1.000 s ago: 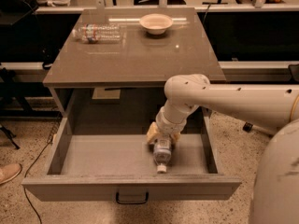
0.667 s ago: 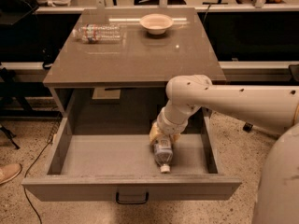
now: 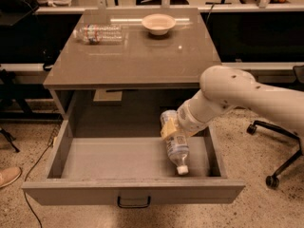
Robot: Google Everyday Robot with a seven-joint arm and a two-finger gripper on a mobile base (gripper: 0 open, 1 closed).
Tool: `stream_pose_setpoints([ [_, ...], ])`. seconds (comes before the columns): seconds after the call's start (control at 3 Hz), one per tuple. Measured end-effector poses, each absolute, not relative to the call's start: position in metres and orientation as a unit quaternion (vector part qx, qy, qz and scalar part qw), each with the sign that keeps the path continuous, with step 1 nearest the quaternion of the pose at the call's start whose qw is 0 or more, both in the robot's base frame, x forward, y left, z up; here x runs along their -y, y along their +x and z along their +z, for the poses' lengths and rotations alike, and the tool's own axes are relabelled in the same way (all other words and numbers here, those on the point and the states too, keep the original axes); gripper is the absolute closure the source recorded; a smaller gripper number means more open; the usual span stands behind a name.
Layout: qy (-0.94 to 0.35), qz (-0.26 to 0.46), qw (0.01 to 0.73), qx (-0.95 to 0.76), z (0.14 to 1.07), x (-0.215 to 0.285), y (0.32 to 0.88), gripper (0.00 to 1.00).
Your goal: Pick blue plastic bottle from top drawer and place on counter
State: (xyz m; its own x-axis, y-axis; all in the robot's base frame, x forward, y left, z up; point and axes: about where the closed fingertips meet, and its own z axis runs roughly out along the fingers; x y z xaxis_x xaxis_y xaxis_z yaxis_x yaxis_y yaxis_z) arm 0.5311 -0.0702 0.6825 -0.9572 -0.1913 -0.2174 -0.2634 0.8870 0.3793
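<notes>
The small translucent pale-blue plastic bottle (image 3: 176, 148) with a white cap lies in the wide shallow grey-brown top drawer (image 3: 133, 191). The drawer is pulled open, and the bottle is in its right part, near the right wall. The long axis of the bottle runs from far to near and leans a little to the right. The cap points toward the near front panel and the base toward the far side.

The claw (image 3: 169, 127) of the white arm (image 3: 228, 91) is down inside the drawer, at the far half of the bottle. The arm reaches in from the right and its thick wrist is to the right of the bottle. The claw is clamped on the bottle. The bottle seems to slope with the cap end low, and it is held.

The coming move is probably upward and then toward the far side. The glossy grey-brown table (image 3: 137, 61) stands directly above the far part of the drawer, and its near edge hangs over the way up.

On the table a clear plastic bottle with a red-and-blue label (image 3: 100, 33) lies at the far left. A shallow pale bowl (image 3: 158, 23) stands at the far middle. Both are well apart from the near right part of the table. The floor is speckled, and a dark office chair on wheels (image 3: 280, 160) stands at the right.
</notes>
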Motion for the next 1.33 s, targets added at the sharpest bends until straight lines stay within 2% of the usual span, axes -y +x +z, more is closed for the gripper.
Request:
stream_pose_setpoints([
  [0.33, -0.155, 0.235, 0.131, -0.950, 0.740, 0.095, 0.518, 1.00],
  [1.0, -0.194, 0.232, 0.146, -0.942, 0.745, 0.103, 0.516, 1.00],
  [1.33, -0.190, 0.238, 0.176, -0.936, 0.773, 0.113, 0.518, 1.00],
])
